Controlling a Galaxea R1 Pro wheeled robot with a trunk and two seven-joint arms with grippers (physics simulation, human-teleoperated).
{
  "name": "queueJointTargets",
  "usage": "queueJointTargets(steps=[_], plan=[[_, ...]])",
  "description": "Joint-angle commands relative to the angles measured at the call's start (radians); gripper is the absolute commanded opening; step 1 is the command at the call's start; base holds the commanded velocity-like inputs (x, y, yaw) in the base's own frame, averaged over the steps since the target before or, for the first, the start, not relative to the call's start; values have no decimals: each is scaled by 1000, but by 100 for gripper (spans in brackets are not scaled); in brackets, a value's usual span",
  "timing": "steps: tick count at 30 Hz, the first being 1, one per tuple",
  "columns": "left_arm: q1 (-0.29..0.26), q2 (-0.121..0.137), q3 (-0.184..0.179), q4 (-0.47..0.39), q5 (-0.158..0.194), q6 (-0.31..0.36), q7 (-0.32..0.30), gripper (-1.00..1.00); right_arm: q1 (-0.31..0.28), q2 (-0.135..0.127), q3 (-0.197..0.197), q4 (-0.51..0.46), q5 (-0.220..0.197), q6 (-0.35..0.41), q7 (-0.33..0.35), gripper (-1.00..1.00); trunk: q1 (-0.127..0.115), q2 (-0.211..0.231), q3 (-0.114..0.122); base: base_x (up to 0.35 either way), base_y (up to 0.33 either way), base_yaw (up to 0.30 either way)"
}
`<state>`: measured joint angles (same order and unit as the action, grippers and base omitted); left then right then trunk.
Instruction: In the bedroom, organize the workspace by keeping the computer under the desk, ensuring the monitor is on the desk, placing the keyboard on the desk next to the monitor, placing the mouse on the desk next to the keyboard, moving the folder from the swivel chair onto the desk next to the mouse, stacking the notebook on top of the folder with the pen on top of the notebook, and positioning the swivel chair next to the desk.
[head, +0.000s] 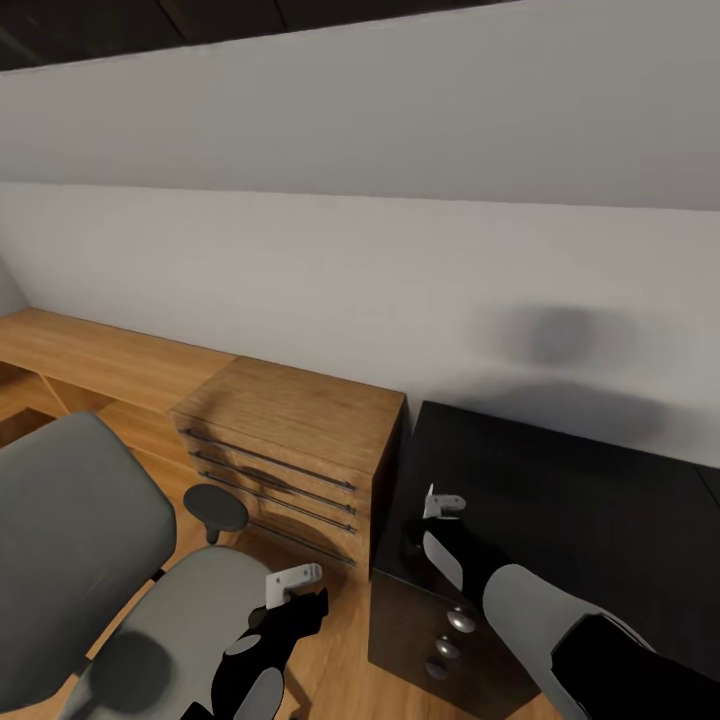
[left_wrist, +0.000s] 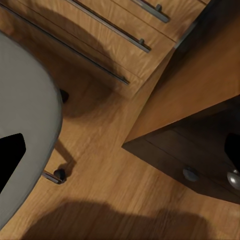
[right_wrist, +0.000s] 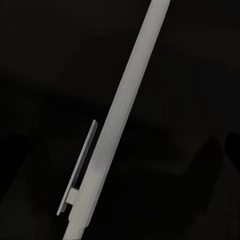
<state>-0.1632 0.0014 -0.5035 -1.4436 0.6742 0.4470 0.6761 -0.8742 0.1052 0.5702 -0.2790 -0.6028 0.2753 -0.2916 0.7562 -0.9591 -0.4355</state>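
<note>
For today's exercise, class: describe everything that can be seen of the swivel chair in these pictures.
The swivel chair is padded in plain grey, with a tall back at the head view's left edge and a rounded seat in front of it. One dark round armrest stands up beside the seat on a short stem. It rests on the wooden floor next to the light wooden dresser. The left wrist view shows a metal base leg ending in a dark castor. The left gripper hovers over the seat edge.

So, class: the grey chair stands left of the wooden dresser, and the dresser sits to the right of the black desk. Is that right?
Not quite. The head view shows the dresser to the left of the black desk, not the right. The grey chair does stand left of the dresser.
</note>
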Motion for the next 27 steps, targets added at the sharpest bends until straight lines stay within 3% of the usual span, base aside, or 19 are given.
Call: queueJointTargets(steps=[1, 9, 10, 27], plan=[[-1, 0, -1, -1, 7, 2, 8, 100, 0, -1, 7, 50, -6, 6, -8, 100, 4, -8, -5, 0, 0, 0], [-1, 0, -1, -1, 7, 2, 8, 100, 0, -1, -1, 58, -5, 7, -9, 100, 8, -15, -8, 0, 0, 0], [-1, 0, -1, -1, 7, 2, 8, 100, 0, -1, -1, 58, -5, 7, -9, -100, 8, -15, -8, 0, 0, 0], [-1, 2, -1, 0, 7, 2, 8, 100, 0, -2, -2, 54, -5, 11, -9, -100, 8, -15, -8, 0, 0, 0]])
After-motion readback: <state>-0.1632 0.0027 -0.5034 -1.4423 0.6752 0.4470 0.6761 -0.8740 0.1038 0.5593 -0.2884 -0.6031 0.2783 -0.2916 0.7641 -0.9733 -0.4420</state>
